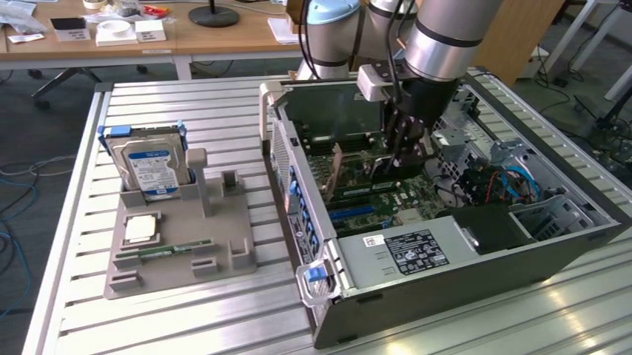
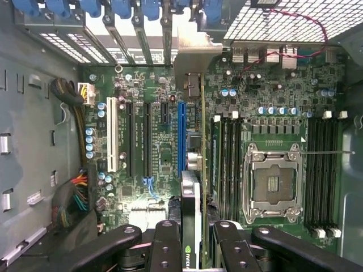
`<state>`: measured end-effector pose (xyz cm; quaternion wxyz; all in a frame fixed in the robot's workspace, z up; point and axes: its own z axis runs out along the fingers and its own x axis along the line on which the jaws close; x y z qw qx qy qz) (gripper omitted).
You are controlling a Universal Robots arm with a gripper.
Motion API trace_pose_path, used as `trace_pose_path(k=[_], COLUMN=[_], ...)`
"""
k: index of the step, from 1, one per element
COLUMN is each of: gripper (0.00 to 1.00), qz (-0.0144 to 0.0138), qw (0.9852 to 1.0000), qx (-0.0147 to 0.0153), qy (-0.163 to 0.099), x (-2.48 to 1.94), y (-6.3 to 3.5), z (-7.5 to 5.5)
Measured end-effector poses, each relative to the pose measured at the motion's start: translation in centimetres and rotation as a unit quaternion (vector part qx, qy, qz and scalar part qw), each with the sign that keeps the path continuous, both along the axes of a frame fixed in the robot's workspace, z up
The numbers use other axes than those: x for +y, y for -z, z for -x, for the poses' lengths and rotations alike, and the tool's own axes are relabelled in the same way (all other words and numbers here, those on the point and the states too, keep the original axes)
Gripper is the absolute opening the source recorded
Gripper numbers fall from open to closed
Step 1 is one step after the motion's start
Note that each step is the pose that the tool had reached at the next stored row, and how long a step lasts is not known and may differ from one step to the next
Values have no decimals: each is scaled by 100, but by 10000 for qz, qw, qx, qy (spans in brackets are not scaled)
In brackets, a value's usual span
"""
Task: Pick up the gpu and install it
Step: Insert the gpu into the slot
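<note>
My gripper [image 2: 196, 249] is down inside the open computer case [image 1: 464, 274], shut on the gpu [image 2: 190, 204]. The card is held edge-on between the two black fingers [image 2: 167, 243]. Its black fan block faces the blue expansion slot [image 2: 181, 136], and its silver end bracket [image 2: 195, 54] reaches the rear slot openings. The green board edge runs between the blue slot and the memory slots [image 2: 227, 153]. Whether it sits in a slot I cannot tell. In the exterior view the gripper [image 1: 407, 159] hangs over the motherboard [image 1: 395, 200], with the gpu [image 1: 336, 168] upright near the case's rear wall.
A grey fixture [image 1: 188, 255] at the exterior view's left holds a silver hard drive with a blue label [image 1: 150, 168], a processor chip [image 1: 141, 228] and a narrow RAM stick [image 1: 163, 250]. The empty processor socket [image 2: 271, 184] and cable bundles [image 2: 76, 195] lie around the card.
</note>
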<state>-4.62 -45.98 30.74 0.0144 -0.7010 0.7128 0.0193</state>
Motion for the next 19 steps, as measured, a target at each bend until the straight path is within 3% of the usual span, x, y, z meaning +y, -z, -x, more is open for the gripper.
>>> trace_pose_path(k=[19], gripper=[27], qz=[0], qw=[10000], qx=[0], qy=[-1], x=[-41], y=[174], z=[54])
